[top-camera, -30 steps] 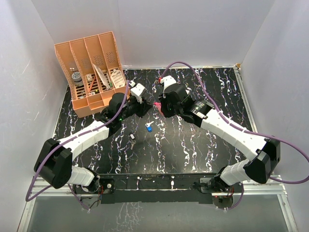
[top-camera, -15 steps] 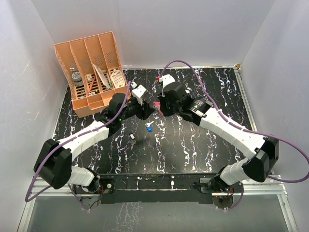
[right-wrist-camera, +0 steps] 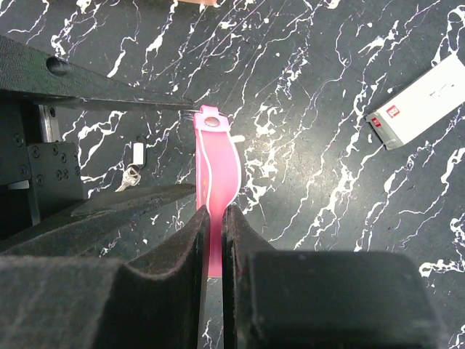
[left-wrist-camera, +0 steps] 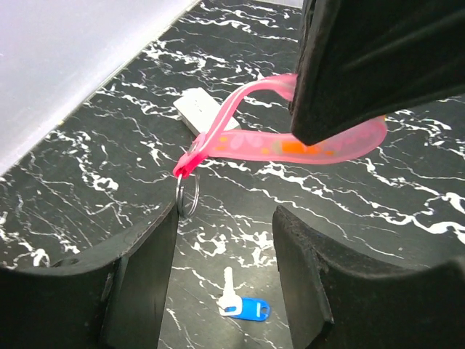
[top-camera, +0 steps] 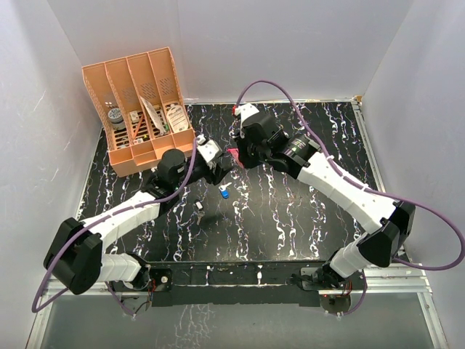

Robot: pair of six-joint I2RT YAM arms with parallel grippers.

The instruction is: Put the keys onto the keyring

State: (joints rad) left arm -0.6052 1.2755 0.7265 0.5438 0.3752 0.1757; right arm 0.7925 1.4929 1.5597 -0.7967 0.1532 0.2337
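Observation:
The keyring is a pink strap [right-wrist-camera: 216, 171] with a thin silver ring [left-wrist-camera: 187, 196] hanging from its end above the table. My right gripper [right-wrist-camera: 216, 214] is shut on the strap; in the top view it sits at mid-table [top-camera: 237, 154]. My left gripper [left-wrist-camera: 224, 251] is open with nothing between its fingers, and the ring hangs just beyond its left fingertip [left-wrist-camera: 149, 243]. The blue-headed key [left-wrist-camera: 243, 307] lies flat on the table below the left gripper, also visible from above [top-camera: 224, 193]. The second key [right-wrist-camera: 129, 176] lies a little to its left [top-camera: 198, 206].
An orange compartment organizer [top-camera: 138, 109] with small items stands at the back left. A white box [left-wrist-camera: 203, 109] lies on the black marbled table [top-camera: 290, 218] behind the keyring, seen too in the right wrist view [right-wrist-camera: 418, 105]. White walls enclose the table.
My left gripper has opened and drawn back slightly from the keyring. The right gripper has shifted a little toward the back, still holding the strap. Both keys lie where they were.

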